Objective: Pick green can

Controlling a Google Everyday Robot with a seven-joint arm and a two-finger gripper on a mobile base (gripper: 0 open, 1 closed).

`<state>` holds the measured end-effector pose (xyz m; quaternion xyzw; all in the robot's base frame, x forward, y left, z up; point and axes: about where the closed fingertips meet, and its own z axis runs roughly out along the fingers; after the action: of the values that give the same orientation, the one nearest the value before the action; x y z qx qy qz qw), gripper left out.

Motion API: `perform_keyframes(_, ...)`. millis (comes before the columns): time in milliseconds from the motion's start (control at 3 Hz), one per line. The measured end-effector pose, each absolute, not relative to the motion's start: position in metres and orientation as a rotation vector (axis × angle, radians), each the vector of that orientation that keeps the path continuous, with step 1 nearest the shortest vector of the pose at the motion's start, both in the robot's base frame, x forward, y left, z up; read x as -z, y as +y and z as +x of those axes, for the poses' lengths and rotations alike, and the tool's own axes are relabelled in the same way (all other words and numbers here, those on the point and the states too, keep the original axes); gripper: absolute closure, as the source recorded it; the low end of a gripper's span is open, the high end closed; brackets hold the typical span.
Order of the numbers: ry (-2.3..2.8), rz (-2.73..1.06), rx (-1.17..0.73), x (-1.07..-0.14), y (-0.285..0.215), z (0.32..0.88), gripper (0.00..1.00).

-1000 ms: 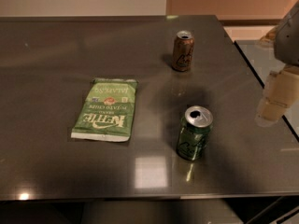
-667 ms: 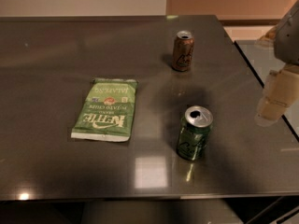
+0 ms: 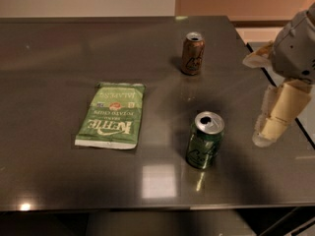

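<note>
The green can point(image 3: 204, 140) stands upright on the dark table point(image 3: 49, 63), right of centre and toward the front edge. It has a silver opened top and dark script on its side. My gripper point(image 3: 266, 132) hangs at the right edge of the view. It is to the right of the can, a little higher than the can's top, with a gap between them. It holds nothing that I can see.
A brown-orange can point(image 3: 192, 53) stands upright farther back, behind the green can. A flat green chip bag point(image 3: 112, 114) lies left of the green can. The table's right edge point(image 3: 275, 90) runs close under my gripper, and the front edge is just below the can.
My gripper has moved a little left and down, closer to the green can. The cans and the bag have not moved.
</note>
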<state>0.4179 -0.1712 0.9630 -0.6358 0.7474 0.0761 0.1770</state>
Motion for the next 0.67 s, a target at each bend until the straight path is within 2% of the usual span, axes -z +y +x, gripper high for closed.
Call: perform_keyframes(667,1.97,-1.879,-0.411,-0.938,-0.115,0.397,0.0)
